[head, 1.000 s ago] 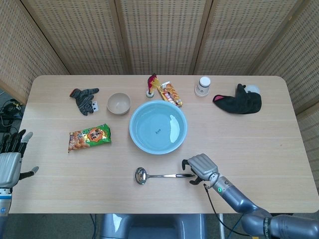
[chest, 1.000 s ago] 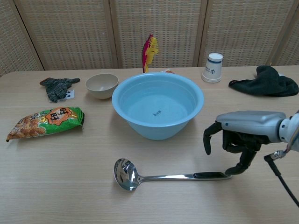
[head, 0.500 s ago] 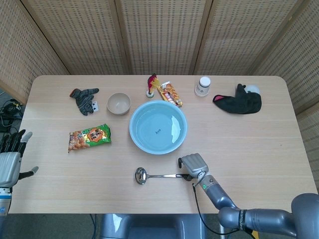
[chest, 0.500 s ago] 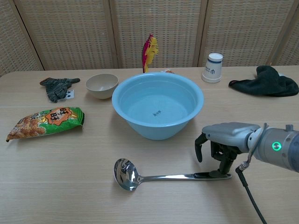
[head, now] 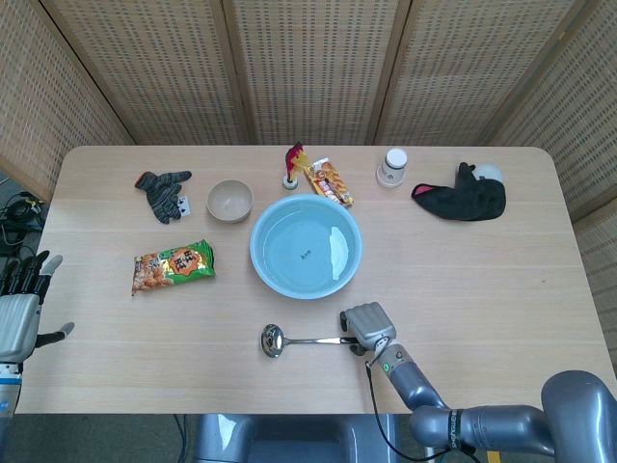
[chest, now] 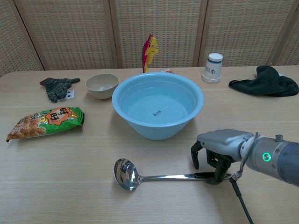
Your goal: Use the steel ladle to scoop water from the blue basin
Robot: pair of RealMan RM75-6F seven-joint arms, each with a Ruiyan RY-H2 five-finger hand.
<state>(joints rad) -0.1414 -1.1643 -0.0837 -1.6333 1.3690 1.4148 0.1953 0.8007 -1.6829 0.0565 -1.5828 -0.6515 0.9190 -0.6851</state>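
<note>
1. Steel is what the ladle [chest: 154, 175] is made of, and it lies flat on the table [chest: 70, 186] in front of the blue basin [chest: 158, 110], with its shiny bowl end to your left.
2. Your right hand [chest: 218, 150] is over the dark end of the ladle's handle. Its fingers [chest: 194, 156] curl down around that end, and one tip touches the handle. You cannot tell if the hand has a real grip on the ladle yet.
3. From the head view, the right hand [head: 365, 323] sits just below the basin [head: 306, 245], at the right end of the ladle [head: 294, 340].
4. Your left hand [head: 21, 307] is far off at the left edge of the table. Its fingers are apart and it holds nothing.
5. The basin has water in it and stands in the middle of the table.
6. A small tan bowl [chest: 102, 85] and a striped glove [chest: 57, 87] are to the left of the basin. A green snack bag [chest: 47, 121] lies nearer to you on that side.
7. A red and yellow feather toy [chest: 149, 51] stands behind the basin. A white cup [chest: 213, 67] and a dark cloth [chest: 266, 82] are off to the right at the back.
</note>
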